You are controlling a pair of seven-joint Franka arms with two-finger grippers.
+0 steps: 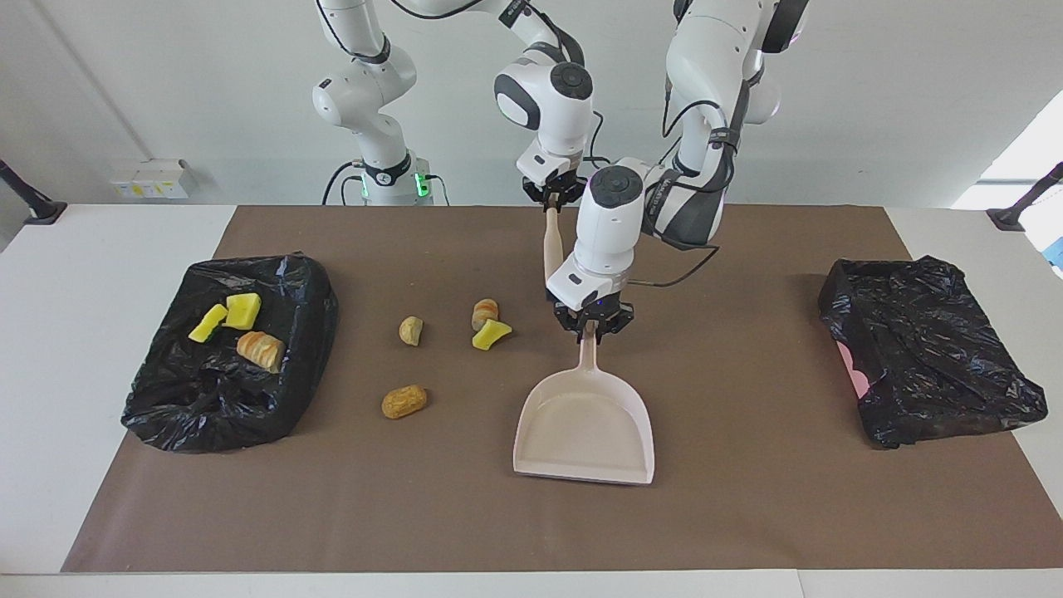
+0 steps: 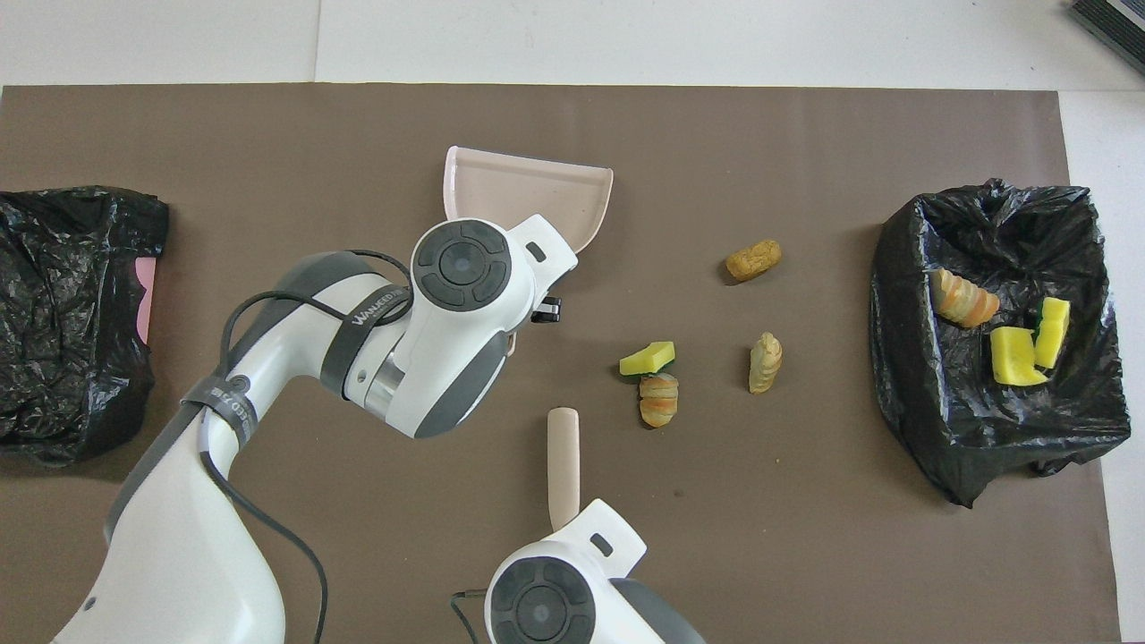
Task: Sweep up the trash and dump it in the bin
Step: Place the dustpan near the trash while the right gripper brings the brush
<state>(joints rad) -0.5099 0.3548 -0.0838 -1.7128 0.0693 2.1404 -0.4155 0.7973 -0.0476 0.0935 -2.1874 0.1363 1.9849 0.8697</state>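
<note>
1. The trash is in two groups. Four lumps lie loose on the brown mat (image 1: 747,515): a yellow sponge piece (image 1: 491,334) touching a striped bread chunk (image 1: 484,312), a pale bread chunk (image 1: 410,330) nearby toward the right arm's end, and an orange bread chunk (image 1: 404,401) farther from the robots than those.
2. Three more lumps sit in the bag-lined bin (image 1: 307,332) at the right arm's end of the surface: two yellow sponge pieces (image 1: 242,310) and (image 1: 208,323), and a striped bread chunk (image 1: 261,350).
3. The beige dustpan (image 1: 585,425) is beside the loose trash, toward the left arm's end from the yellow sponge piece. Its open mouth faces away from the robots and its handle (image 1: 588,353) points toward them.
4. The left gripper (image 1: 593,325) has its fingers closed on the middle of the dustpan handle. In the overhead view the pan sits slightly askew, its mouth turned a little toward the right arm's end.
5. The right gripper (image 1: 553,196) is up in the air, its fingers clamped on the top of the beige brush handle (image 1: 551,245), which hangs down from it, nearer the robots than the dustpan. The brush's lower end is hidden by the left arm.
6. A second black bag-lined bin (image 1: 926,349), with a bit of pink showing at its edge, sits at the left arm's end of the surface, well apart from the dustpan.
</note>
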